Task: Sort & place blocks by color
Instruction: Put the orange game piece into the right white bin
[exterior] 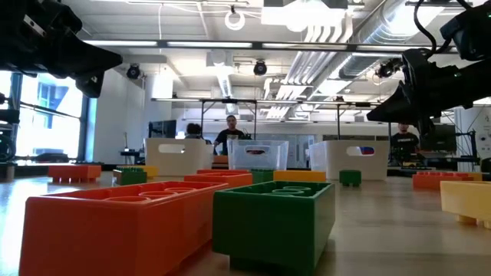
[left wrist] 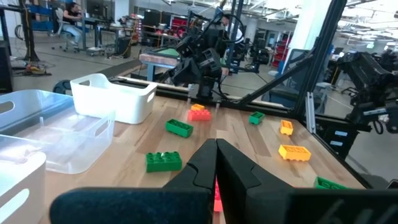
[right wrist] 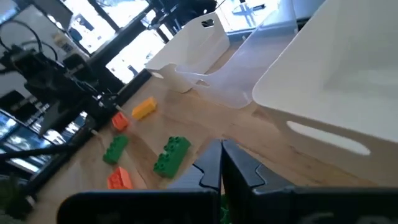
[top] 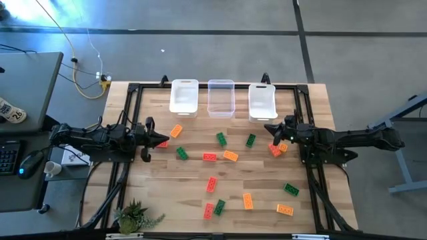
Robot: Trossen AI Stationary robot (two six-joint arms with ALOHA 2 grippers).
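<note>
Several small studded blocks in green, orange and red lie scattered on the wooden table (top: 220, 173), among them a green one (top: 221, 139) and a red one (top: 209, 157). My left gripper (top: 160, 141) is at the table's left side, shut and empty. My right gripper (top: 273, 131) hovers at the right side, just near of the right bin (top: 262, 101) and above a red and orange pair (top: 275, 150). It is shut, with nothing between its fingers. In the low view both grippers are raised off the table. My left gripper holds nothing between its two fingers; only a strip of a red block shows past them, and the fingers hide the rest. The block is on the table. My right gripper holds nothing between its two fingers, which hide all but a sliver of a green block on the table.
Three bins, the outer two white and the middle one translucent, stand in a row at the far edge: left (top: 184, 97), middle (top: 221, 98), right. A black frame rail (top: 133, 120) runs along each table side. A small plant (top: 137, 215) sits at the near left corner. People stand in the room beyond.
</note>
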